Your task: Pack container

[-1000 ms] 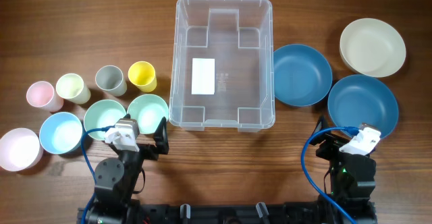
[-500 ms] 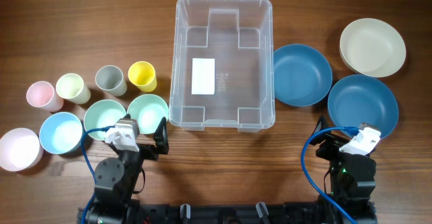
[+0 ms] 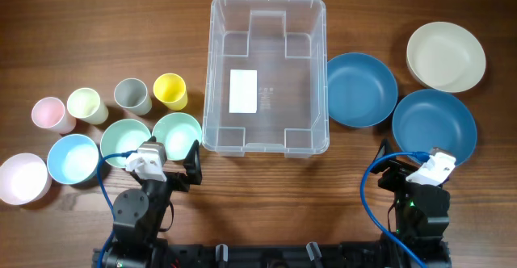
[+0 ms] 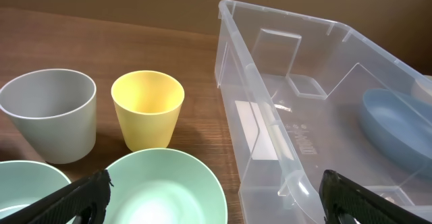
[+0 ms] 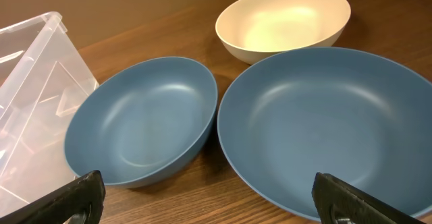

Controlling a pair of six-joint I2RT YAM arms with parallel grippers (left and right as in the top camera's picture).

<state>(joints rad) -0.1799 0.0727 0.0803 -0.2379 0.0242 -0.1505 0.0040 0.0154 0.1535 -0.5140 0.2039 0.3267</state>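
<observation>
Widest of all, the brown wooden table (image 3: 105, 26) fills the overhead view. At its centre, toward the far edge, sits the big clear plastic rectangular container (image 3: 299, 82), upright and empty, with a white label (image 3: 243, 91) on its base.

To its right are three bowls: a wide dark blue bowl (image 3: 434, 124) nearest the right arm, a slightly smaller dark blue bowl (image 3: 361, 89) just beside the container wall, and a cream bowl (image 3: 446, 56) at the back.

On the left is a row of small bowls: two mint green bowls (image 3: 177, 131), a light blue bowl (image 3: 73, 157) and a pale pink bowl (image 3: 22, 177). Behind them stand four cups: yellow cup (image 3: 170, 90), grey cup (image 3: 132, 95), pale green cup (image 3: 86, 104) and pink cup (image 3: 51, 113).

The left gripper (image 4: 214, 183) has its fingers spread wide, holding nothing, low over the mint bowl. The right gripper (image 5: 208, 183) is spread wide and empty too, looking over the blue bowls.
</observation>
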